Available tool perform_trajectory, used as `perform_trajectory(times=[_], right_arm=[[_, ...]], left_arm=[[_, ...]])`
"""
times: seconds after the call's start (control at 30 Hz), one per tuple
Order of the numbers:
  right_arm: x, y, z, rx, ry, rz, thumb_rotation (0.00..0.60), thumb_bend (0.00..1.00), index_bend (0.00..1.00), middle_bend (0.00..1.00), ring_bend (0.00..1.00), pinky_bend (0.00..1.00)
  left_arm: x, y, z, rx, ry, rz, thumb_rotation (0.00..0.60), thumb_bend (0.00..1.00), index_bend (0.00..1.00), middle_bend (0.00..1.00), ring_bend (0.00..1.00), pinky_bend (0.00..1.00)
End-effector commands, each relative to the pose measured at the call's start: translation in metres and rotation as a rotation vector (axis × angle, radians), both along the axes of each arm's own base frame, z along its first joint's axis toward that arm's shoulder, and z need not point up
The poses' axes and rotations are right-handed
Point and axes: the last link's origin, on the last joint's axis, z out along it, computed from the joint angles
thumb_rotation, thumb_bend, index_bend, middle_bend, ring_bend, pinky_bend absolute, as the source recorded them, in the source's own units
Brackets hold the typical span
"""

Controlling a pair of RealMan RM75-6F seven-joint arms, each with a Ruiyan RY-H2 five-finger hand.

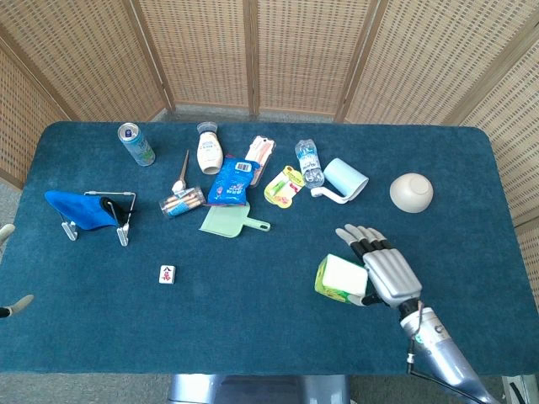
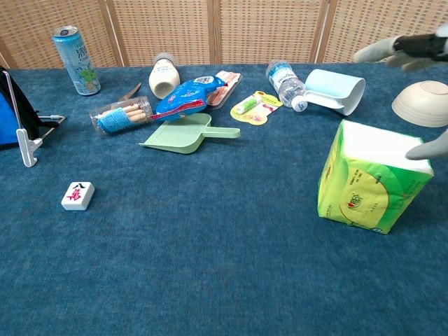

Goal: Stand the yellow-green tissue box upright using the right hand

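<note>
Head view has the right hand [image 1: 383, 265] at the near right of the table [image 1: 253, 320], palm down, fingers stretched forward and fairly wide, hovering above the right side of the tissue box [image 1: 341, 279]. Chest view shows the box [image 2: 369, 178] resting on the cloth, white top face tilted a little, with a grey thumb tip [image 2: 428, 150] hovering in front of its upper right edge; fingertips [image 2: 381, 50] hang above and behind it. There's no contact yet. Whether the box counts as upright yet is hard to call. To do this well, I'd set the thumb on that edge, bring the fingers over the far side, and roll it slowly about its bottom edge, since soft packs squash and slide. The bowl [image 1: 411, 192] stands well apart. The left hand barely shows at the frame edge [image 1: 17, 305]; it is open.
</note>
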Motion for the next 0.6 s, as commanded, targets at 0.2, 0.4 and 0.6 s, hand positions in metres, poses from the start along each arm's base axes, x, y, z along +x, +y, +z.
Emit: perform_trajectory(times=[0.2, 0.4, 0.6], right_arm=[[0.018, -0.005, -0.024, 0.072, 0.008, -0.003, 0.600, 0.00, 0.00, 0.00, 0.00, 0.00], [0.033, -0.010, -0.037, 0.107, 0.025, -0.009, 0.600, 0.00, 0.00, 0.00, 0.00, 0.00], [0.036, -0.021, -0.045, 0.102, 0.052, -0.037, 0.600, 0.00, 0.00, 0.01, 0.00, 0.00]], left_arm=[[0.000, 0.001, -0.001, -0.001, -0.001, 0.000, 0.600, 0.04, 0.00, 0.00, 0.00, 0.00], [0.001, 0.001, -0.002, -0.004, 0.001, -0.003, 0.600, 0.04, 0.00, 0.00, 0.00, 0.00], [0.000, 0.000, 0.000, 0.004, -0.007, 0.000, 0.600, 0.04, 0.00, 0.00, 0.00, 0.00]])
